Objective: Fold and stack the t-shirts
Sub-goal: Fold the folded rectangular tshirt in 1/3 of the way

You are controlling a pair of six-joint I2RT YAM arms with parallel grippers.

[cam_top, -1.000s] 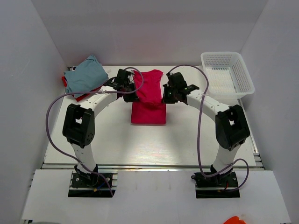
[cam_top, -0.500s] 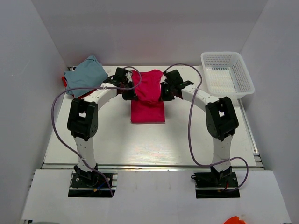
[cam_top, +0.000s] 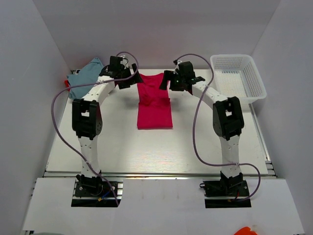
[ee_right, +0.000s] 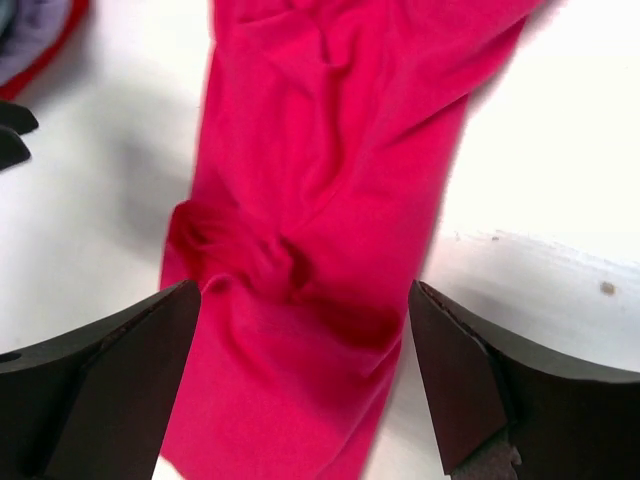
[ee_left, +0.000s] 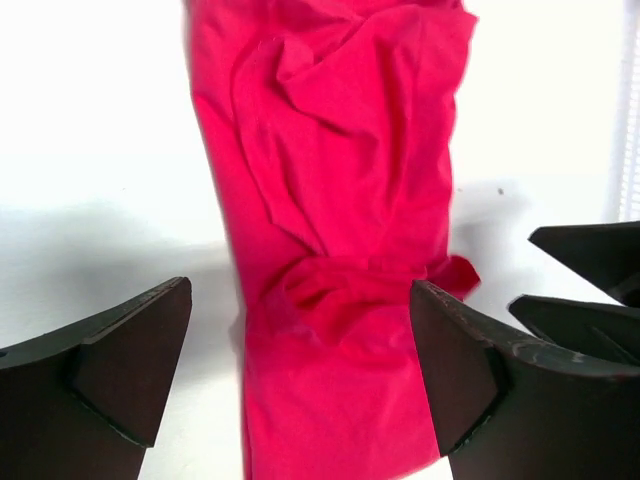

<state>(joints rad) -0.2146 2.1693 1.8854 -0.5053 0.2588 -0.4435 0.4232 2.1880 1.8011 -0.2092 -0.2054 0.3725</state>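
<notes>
My left pincer (ee_left: 300, 290) and right pincer (ee_right: 305, 288) both stand wide open and hold nothing. They hang over the far end of the magenta-pink t-shirt (cam_top: 155, 110), 1 at each side edge. That shirt lies in the middle of the table (cam_top: 146, 152) as a narrow strip, with a rumpled ridge across it, so I judge its fold unfinished. The blue-grey t-shirt (cam_top: 88, 78) rests on the red t-shirt (cam_top: 67, 84) at the far left, kept clear of the work. I can read no brand, label or print anywhere.
</notes>
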